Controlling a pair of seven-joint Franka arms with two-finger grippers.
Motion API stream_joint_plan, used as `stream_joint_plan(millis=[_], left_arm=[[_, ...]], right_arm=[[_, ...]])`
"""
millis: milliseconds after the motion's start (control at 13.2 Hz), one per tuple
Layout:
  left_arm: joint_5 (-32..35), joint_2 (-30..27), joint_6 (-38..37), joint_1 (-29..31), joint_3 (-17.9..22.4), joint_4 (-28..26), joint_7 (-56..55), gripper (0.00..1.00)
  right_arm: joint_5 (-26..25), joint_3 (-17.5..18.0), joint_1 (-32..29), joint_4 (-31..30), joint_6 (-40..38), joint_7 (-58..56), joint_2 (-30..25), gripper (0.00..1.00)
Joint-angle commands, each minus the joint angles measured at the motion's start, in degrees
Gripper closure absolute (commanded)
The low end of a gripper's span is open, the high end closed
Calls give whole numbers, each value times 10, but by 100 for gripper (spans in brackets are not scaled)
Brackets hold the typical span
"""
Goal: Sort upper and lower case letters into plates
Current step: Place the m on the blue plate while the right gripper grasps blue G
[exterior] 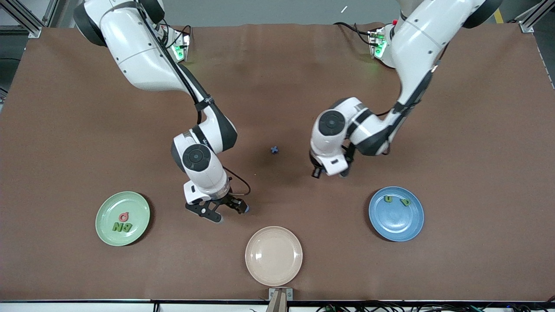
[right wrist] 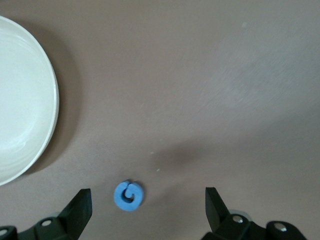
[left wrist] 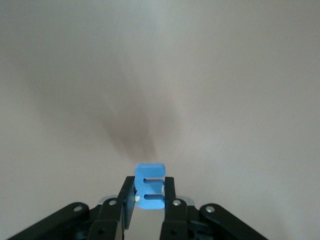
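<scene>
We judge the sort partly done. The green plate [exterior: 104, 225], toward the right arm's end of the table, holds three letters: a green B and N and a red round one. The right gripper [right wrist: 147, 202] hangs low over the table [exterior: 65, 130] between that plate and the empty beige plate [exterior: 273, 234]. Its fingers [right wrist: 80, 205] are spread wide around a round blue letter [right wrist: 129, 195] and do not touch it. A small blue piece [exterior: 274, 150] lies loose mid-table, too small to read. The left gripper [exterior: 330, 174] has its fingers [left wrist: 170, 192] clamped on a blue E [left wrist: 150, 175] – a capital, and we reckon it is bound for the blue plate. The blue plate [exterior: 396, 229], toward the left arm's end, holds two green letters, a u and what looks like a d. At least three pieces remain.
</scene>
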Motion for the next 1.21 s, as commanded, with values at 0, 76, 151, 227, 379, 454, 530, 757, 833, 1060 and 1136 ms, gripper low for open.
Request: stream_joint_plan(millis=[0,76,151,227,379,454,530,757,833,1060,1136], left_arm=[[7,-31,-17,52,-3,-17,102,100],[7,-30,-21,81,-3,-18,153,99],[7,-28,-30,105,-3,-19,198,99],[8,-26,-37,127,-1,-18,237,98],[8,-22,-37,177,0,-18,311,96],[10,-15,-37,193,1,-15,341,93],[13,-8,-36,204,1,-9,359,87],[13,-1,-37,209,1,-4,370,3],[13,-5,-37,204,-3,-5,365,0],[-1,-8,-49,180,-45,-3,321,0],[-2,-6,-49,169,-63,-3,299,0]], right_arm=[[-2,-6,20,58,5,57,52,0],[-2,-7,27,69,5,74,64,0],[-3,-8,35,75,5,84,72,0],[-3,-11,37,75,5,85,74,1],[-3,-13,44,75,6,90,80,5],[-4,-14,45,75,6,91,82,10],[-8,-18,45,75,5,89,82,16],[-18,-20,45,75,4,88,85,59],[-19,-20,45,75,5,88,86,73],[-18,-20,43,75,-1,86,85,96],[-18,-20,37,76,-9,82,79,97]])
